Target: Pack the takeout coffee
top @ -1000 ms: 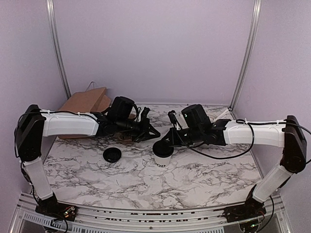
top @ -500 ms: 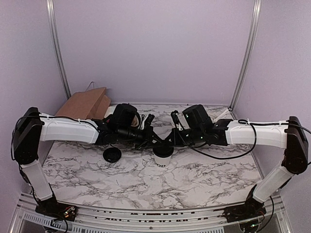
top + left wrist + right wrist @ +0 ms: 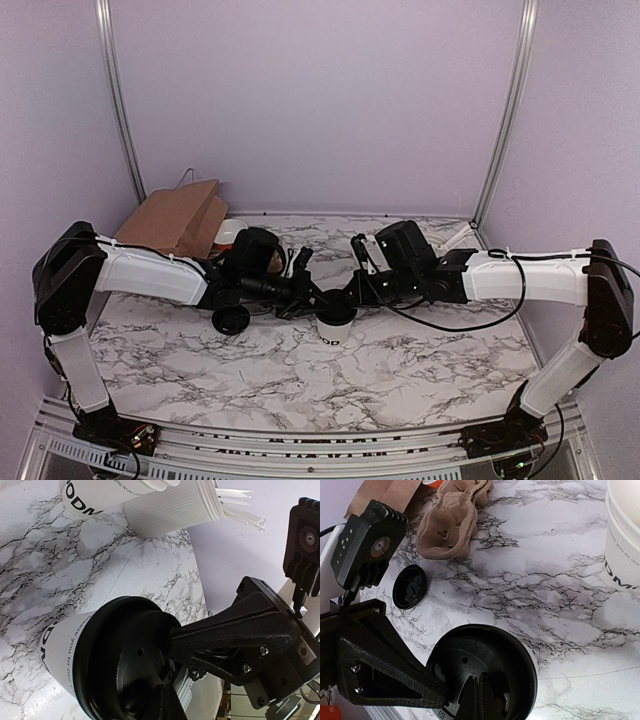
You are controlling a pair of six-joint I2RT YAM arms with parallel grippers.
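Cup (image 3: 336, 333) stood near the middle of the table (image 3: 420, 370), well apart from the bag (image 3: 175, 212) at the far left corner. Left gripper (image 3: 316, 297) and right gripper (image 3: 352, 291) met over it from either side, tips at the lid (image 3: 337, 306) that capped it; both had their jaws together. Capping seemed the step in hand; next it likely called for an even press round the rim, then a side grasp to carry it to the bag.

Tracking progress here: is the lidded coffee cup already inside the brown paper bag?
No, the coffee cup stands on the marble table, apart from the paper bag at the back left.
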